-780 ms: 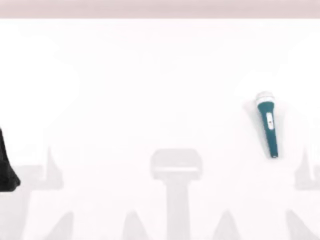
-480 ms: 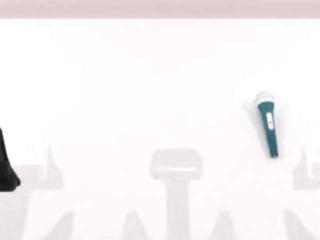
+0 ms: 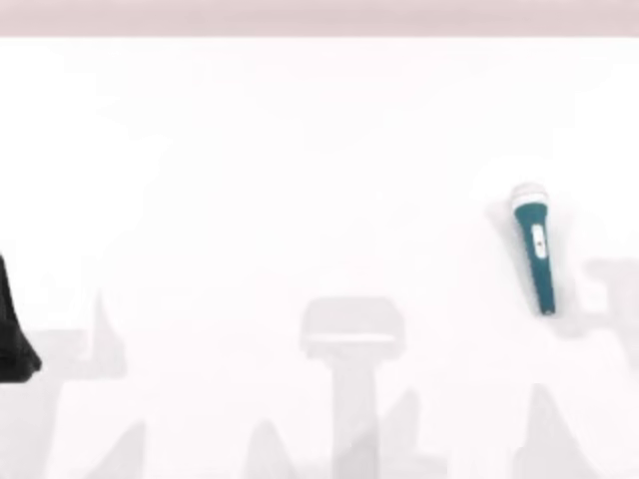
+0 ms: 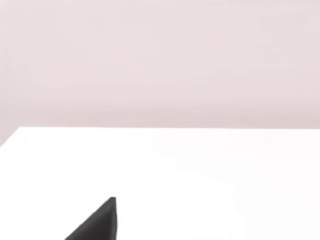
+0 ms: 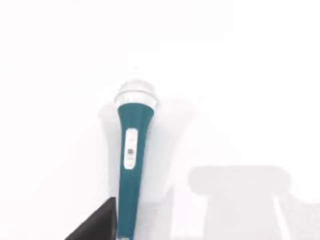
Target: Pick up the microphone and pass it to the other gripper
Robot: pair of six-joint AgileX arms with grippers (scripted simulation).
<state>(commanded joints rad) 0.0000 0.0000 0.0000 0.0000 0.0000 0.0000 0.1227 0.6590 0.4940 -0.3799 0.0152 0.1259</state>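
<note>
White table (image 3: 300, 180): right tool (image 5: 95, 222) above microphone (image 3: 536, 249), left arm (image 3: 14, 334) parked.

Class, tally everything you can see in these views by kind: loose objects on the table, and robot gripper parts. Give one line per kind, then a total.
Microphone, lying flat on the table's right side: 1
Gripper parts in view: 2 (left gripper at the table's left edge; right gripper's fingertip beside the microphone's handle)
Total: 3

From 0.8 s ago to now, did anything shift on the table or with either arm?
Only shadows changed: the arm shadows at the top view's lower right have shifted in toward the microphone, so the right arm seems to be moving, though it is out of the top view. The microphone lies where it was, ungrasped. The left gripper stays parked at the left edge.
</note>
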